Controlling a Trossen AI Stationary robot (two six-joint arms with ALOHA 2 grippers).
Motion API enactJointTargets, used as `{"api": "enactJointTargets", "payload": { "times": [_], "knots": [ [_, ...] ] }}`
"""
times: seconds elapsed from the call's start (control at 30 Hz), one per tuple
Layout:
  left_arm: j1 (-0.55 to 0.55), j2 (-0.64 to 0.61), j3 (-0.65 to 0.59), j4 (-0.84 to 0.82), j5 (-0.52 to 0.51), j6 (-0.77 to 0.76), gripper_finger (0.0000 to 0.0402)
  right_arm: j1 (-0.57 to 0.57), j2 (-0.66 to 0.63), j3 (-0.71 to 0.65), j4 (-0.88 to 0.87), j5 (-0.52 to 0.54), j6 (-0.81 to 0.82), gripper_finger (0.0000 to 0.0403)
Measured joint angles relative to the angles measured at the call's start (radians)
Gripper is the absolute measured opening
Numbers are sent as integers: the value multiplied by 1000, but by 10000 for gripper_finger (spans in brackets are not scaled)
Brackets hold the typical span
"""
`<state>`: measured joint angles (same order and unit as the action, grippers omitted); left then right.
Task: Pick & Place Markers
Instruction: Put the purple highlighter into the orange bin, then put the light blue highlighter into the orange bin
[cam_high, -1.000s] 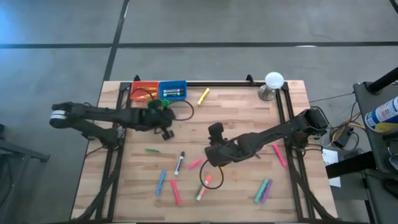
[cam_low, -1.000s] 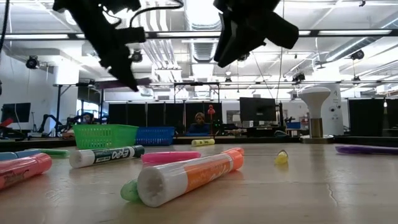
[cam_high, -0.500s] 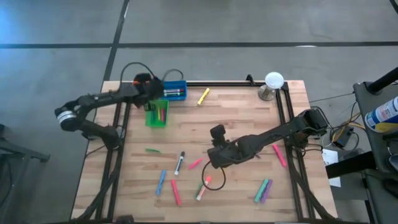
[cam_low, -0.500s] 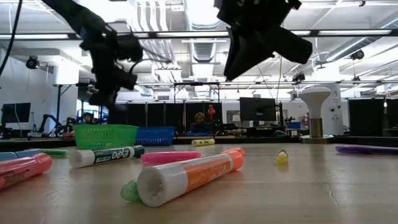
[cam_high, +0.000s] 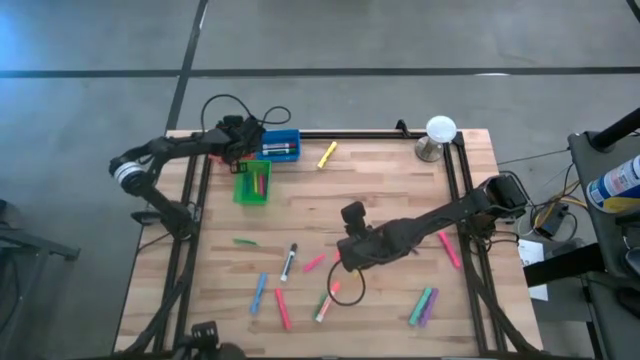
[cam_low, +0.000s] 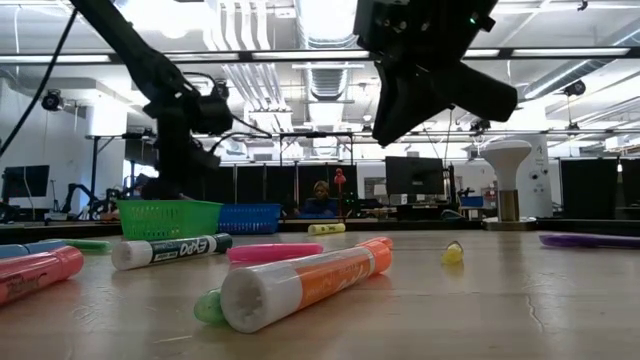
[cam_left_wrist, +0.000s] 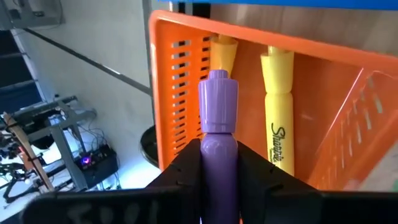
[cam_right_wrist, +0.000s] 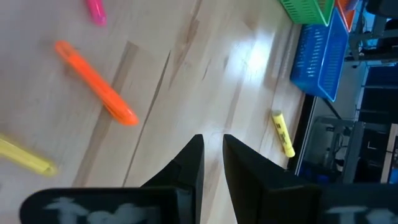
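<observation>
Left pincer (cam_left_wrist: 217, 168): clamped on a purple plastic marker (cam_left_wrist: 217, 118), over the orange slatted bin (cam_left_wrist: 180, 68).
Right pincer (cam_right_wrist: 211, 155): nearly closed, empty, above the wooden tabletop (cam_high: 380, 190).
Other markers: scattered across the tabletop.

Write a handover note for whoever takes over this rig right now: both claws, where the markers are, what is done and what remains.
Left claw: shut on a purple marker, hovering over the orange bin at the table's back left corner; that bin already holds yellow markers.
Right claw: above mid-table, fingers close together, nothing between them.
Done: some markers lie in the orange bin, the blue bin and the green bin.
Left: release the purple marker, then clear about a dozen loose markers, among them the orange one, the yellow one near the back edge and the green-purple pair front right.
</observation>
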<state>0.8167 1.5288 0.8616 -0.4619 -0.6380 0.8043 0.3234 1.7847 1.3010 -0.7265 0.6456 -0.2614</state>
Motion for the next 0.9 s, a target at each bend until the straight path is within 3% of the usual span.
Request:
{"api": "enactJointTargets", "payload": {
  "times": [0.23, 0.5, 0.6, 0.73, 0.9],
  "knots": [
    [2, 36, 0, 34, -19, 2, 127, 0, 0, 0, 0, 0, 0, 54],
    [-10, -38, 0, 23, -51, -31, 130, 0, -7, 0, -8, 0, 23, 54],
    [-40, -124, 0, -13, 38, -123, 110, 0, -44, -14, -36, 1, 81, 54],
    [-103, -263, -4, -24, 270, -335, 69, 5, -129, -114, 23, 1, 198, 53],
    [-221, -428, -81, 130, 496, -588, 23, 20, -250, -327, 208, -36, 425, 53]
  ]
}}
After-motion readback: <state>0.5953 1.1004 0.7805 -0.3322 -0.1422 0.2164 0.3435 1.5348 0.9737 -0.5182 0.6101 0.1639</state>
